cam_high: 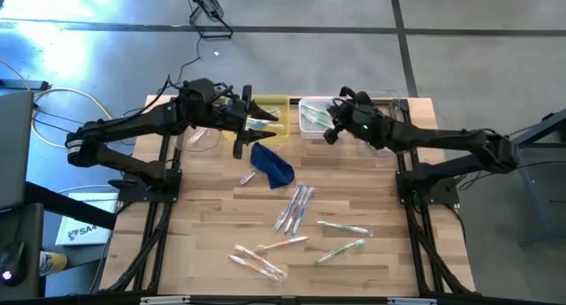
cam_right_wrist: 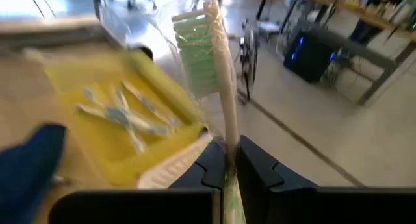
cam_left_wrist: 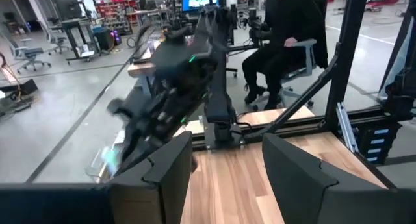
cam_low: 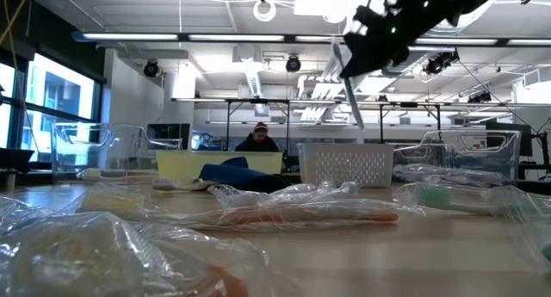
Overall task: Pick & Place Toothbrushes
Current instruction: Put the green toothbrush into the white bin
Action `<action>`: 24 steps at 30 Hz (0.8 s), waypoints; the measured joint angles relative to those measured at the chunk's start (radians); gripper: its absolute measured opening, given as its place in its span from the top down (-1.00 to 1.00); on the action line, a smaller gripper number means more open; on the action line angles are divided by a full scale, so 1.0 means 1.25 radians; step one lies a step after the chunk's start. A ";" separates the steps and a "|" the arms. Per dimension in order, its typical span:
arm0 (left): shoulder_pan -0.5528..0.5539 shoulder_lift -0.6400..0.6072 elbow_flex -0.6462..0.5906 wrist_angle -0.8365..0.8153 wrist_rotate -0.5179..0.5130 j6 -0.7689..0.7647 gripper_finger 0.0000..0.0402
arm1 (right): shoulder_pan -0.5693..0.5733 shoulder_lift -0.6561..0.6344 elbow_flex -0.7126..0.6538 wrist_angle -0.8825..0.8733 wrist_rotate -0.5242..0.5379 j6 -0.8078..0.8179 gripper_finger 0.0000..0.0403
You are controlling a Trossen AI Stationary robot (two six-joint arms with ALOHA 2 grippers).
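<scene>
My right gripper (cam_right_wrist: 227,162) is shut on a plastic-wrapped toothbrush (cam_right_wrist: 208,62) with green bristles. It is raised above the white basket (cam_high: 311,116) at the table's far side. My left gripper (cam_left_wrist: 227,178) stands open and holds nothing. It is raised over the yellow tray (cam_high: 271,110), which holds a few blue toothbrushes (cam_right_wrist: 120,113). Several more wrapped toothbrushes (cam_high: 296,208) lie flat on the wooden table nearer the front. The dark blue pouch (cam_high: 272,163) lies on the table below the tray. My right gripper pinches the toothbrush's handle (cam_right_wrist: 228,146) between its two fingers, which lie across it. The green-bristled head (cam_right_wrist: 195,52) sticks out well beyond the fingertips. The toothbrush is lifted clear and slants over the white basket (cam_low: 344,163).
Clear plastic bins (cam_low: 469,151) stand along the far edge, beside the basket and the tray. A person (cam_low: 258,140) sits behind the table, and another is seated beyond its right side (cam_left_wrist: 286,36). Bare wood shows at the near left of the table (cam_high: 203,243).
</scene>
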 joint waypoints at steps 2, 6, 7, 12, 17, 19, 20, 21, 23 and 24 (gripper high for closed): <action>0.000 0.002 0.000 -0.003 0.000 0.000 0.09 | -0.040 0.033 0.000 0.001 -0.032 -0.004 0.94; 0.000 0.003 0.000 -0.004 -0.001 0.000 0.09 | -0.107 0.099 0.000 0.015 -0.078 -0.021 0.94; 0.000 0.003 0.000 -0.002 -0.001 0.001 0.09 | -0.120 0.114 0.000 0.024 -0.084 -0.030 0.94; 0.000 0.003 0.000 -0.002 -0.002 0.026 0.09 | -0.169 0.167 0.000 0.016 -0.131 -0.028 0.94; 0.000 0.003 0.000 -0.005 -0.002 0.037 0.09 | -0.185 0.177 0.000 -0.011 -0.162 0.037 0.89; 0.000 0.003 0.000 -0.005 -0.002 0.037 0.09 | -0.185 0.176 0.000 -0.011 -0.158 0.042 0.75; 0.000 0.003 0.000 -0.005 -0.002 0.037 0.09 | -0.185 0.177 0.000 -0.011 -0.157 0.041 0.66; 0.000 0.003 0.000 -0.005 -0.002 0.037 0.09 | -0.185 0.177 0.000 -0.011 -0.157 0.041 0.57; 0.000 0.003 0.000 -0.005 -0.002 0.037 0.09 | -0.185 0.177 0.000 -0.012 -0.157 0.042 0.39; 0.000 0.003 0.000 -0.007 -0.002 0.038 0.09 | -0.185 0.177 0.000 -0.015 -0.157 0.043 0.30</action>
